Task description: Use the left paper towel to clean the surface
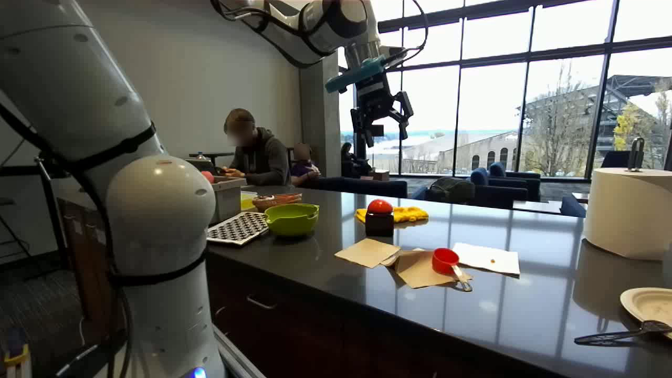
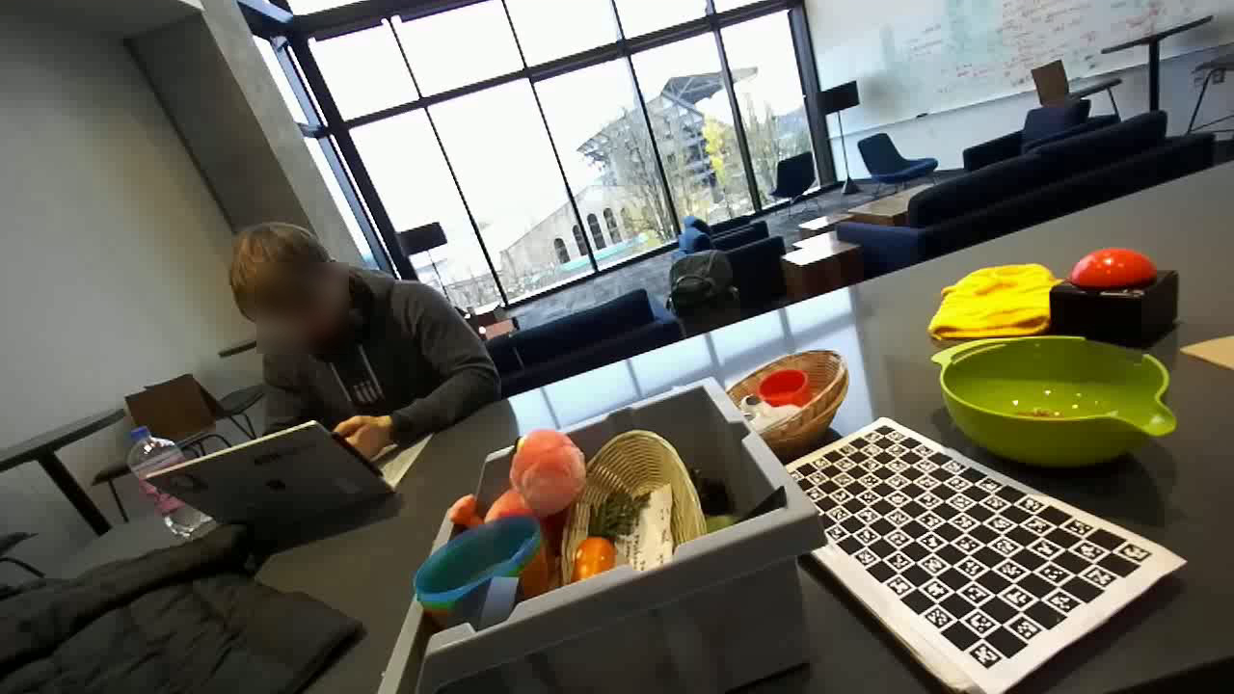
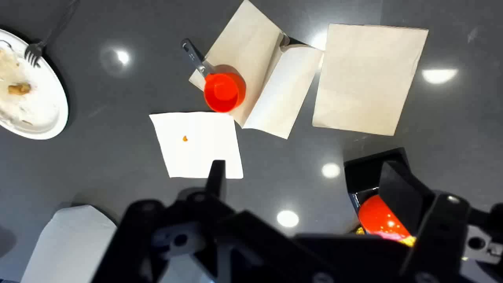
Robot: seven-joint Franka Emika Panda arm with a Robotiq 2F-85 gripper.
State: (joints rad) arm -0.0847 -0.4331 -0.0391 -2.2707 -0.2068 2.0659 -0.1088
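Note:
Three sheets of paper towel lie on the dark glossy countertop [image 1: 504, 315]. A flat tan sheet [image 1: 367, 252] is leftmost in an exterior view and rightmost in the wrist view [image 3: 369, 78]. A folded, creased tan sheet [image 1: 412, 270] is in the middle, also in the wrist view [image 3: 247, 43]. A red measuring cup [image 1: 445, 261] rests on it. A white sheet [image 1: 485, 258] with a small orange crumb is leftmost in the wrist view [image 3: 200, 149]. My gripper [image 1: 387, 136] is open and empty, high above the counter; its spread fingers show in the wrist view [image 3: 306, 177].
A black box with a red dome [image 1: 379, 220] and a yellow cloth [image 1: 412, 214] stand behind the sheets. A paper towel roll [image 1: 625, 215], a plate [image 3: 43, 106] and a fork [image 1: 625, 332] lie beyond the white sheet. A green bowl [image 2: 1051, 395], checkered board [image 2: 974, 540] and grey bin [image 2: 636, 627] share the counter.

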